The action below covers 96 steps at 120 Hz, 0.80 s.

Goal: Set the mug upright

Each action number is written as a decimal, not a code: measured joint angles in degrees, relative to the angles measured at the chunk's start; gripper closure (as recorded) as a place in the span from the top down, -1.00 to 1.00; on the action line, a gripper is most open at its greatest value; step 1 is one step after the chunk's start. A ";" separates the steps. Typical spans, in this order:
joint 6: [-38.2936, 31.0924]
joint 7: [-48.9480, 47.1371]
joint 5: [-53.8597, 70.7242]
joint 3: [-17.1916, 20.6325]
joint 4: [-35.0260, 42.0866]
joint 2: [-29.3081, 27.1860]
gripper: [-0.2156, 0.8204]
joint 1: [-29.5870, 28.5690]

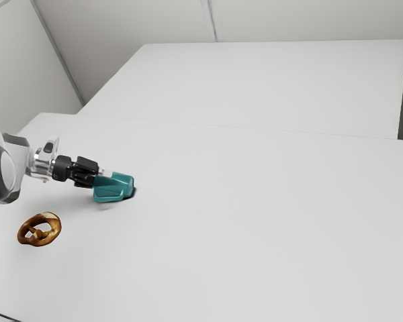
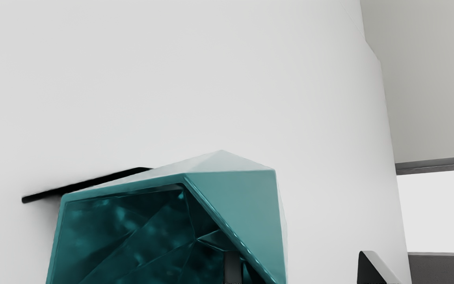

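While the teal mug (image 1: 114, 188) lies on its side just beyond the pretzel (image 1: 37, 234), the spread gripper (image 2: 300, 254) has one finger inside it and one outside, so grasping seems in hand, calling next for closing, then tipping its mouth upward.

no readable text, labels or numbers

The arm (image 1: 5, 168) enters from the exterior view's left, its black hand (image 1: 105, 174) pointing nearly level toward that view's right, fingers (image 2: 233, 269) spread apart.
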<state>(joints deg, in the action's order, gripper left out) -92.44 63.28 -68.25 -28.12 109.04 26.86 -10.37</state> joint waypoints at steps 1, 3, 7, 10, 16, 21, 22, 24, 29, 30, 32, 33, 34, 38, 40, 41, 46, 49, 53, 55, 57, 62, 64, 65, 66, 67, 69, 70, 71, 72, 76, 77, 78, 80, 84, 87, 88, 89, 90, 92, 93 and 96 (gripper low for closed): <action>0.00 0.01 -0.01 0.00 0.01 0.00 -0.17 0.00; 0.01 0.03 -0.02 0.00 0.02 0.00 -0.20 0.00; 0.02 0.08 -0.05 0.00 0.04 0.00 -0.25 0.00; 0.04 0.11 -0.06 0.00 0.04 0.00 -0.29 0.00; 0.05 0.17 -0.09 0.00 0.05 0.00 -0.38 0.00; 0.07 0.22 -0.10 0.00 0.05 0.00 -0.46 0.00; 0.07 0.23 -0.11 0.00 0.05 0.00 -0.48 0.00; 0.08 0.25 -0.12 0.00 0.07 0.00 -0.51 -0.01; 0.12 0.29 -0.16 0.00 0.11 0.00 -0.59 -0.05; 0.13 0.30 -0.17 0.00 0.11 0.00 -0.61 -0.06; 0.15 0.32 -0.19 0.00 0.13 0.00 -0.64 -0.09; 0.17 0.32 -0.19 0.00 0.16 0.00 -0.65 -0.11; 0.18 0.33 -0.19 0.00 0.18 0.00 -0.67 -0.13; 0.22 0.38 -0.20 0.00 0.25 0.00 -0.71 -0.20; 0.24 0.41 -0.22 0.00 0.27 0.00 -0.73 -0.24; 0.25 0.43 -0.23 0.00 0.29 0.00 -0.74 -0.26; 0.33 0.49 -0.36 0.00 0.35 0.00 -0.78 -0.29; 0.38 0.53 -0.43 0.00 0.37 0.00 -0.80 -0.28; 0.42 0.58 -0.59 0.00 0.40 -0.04 -0.82 -0.25; 0.44 0.61 -0.70 0.00 0.43 -0.10 -0.84 -0.23; 0.45 0.64 -0.81 0.00 0.45 -0.17 -0.85 -0.20; 0.46 0.72 -1.08 0.00 0.43 -0.40 -0.86 -0.08; 0.44 0.75 -1.25 0.00 0.42 -0.48 -0.86 -0.03; 0.42 0.77 -1.33 0.00 0.42 -0.52 -0.86 -0.02; 0.39 0.80 -1.42 0.01 0.42 -0.57 -0.86 0.01; 0.36 0.82 -1.51 0.02 0.42 -0.63 -0.86 0.04; 0.31 0.88 -1.66 0.04 0.41 -0.77 -0.86 0.14; 0.28 0.90 -1.74 0.04 0.41 -0.87 -0.86 0.19; 0.25 0.93 -1.81 0.05 0.41 -0.96 -0.86 0.24; 0.22 0.95 -1.88 0.07 0.41 -1.04 -0.86 0.28; 0.12 1.07 -2.21 0.15 0.41 -1.35 -0.87 0.44; 0.09 1.10 -2.31 0.17 0.40 -1.42 -0.87 0.49; 0.07 1.13 -2.40 0.20 0.39 -1.54 -0.87 0.56; 0.03 1.19 -2.57 0.24 0.37 -1.75 -0.87 0.71; -0.05 1.31 -2.80 0.33 0.33 -2.15 -0.87 0.96; -0.17 1.39 -2.91 0.37 0.33 -2.53 -0.88 1.18; -0.22 1.42 -2.94 0.38 0.33 -2.67 -0.88 1.27; -0.28 1.44 -2.96 0.39 0.33 -2.82 -0.88 1.35; -0.35 1.47 -2.97 0.39 0.31 -2.97 -0.88 1.45; -0.49 1.52 -2.98 0.43 0.32 -3.35 -0.88 1.71; -0.57 1.55 -2.96 0.44 0.32 -3.60 -0.88 1.85; -0.97 1.66 -2.88 0.47 0.33 -4.46 -0.88 2.31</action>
<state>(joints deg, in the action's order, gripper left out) -93.41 64.94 -71.13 -27.65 109.37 22.40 -8.06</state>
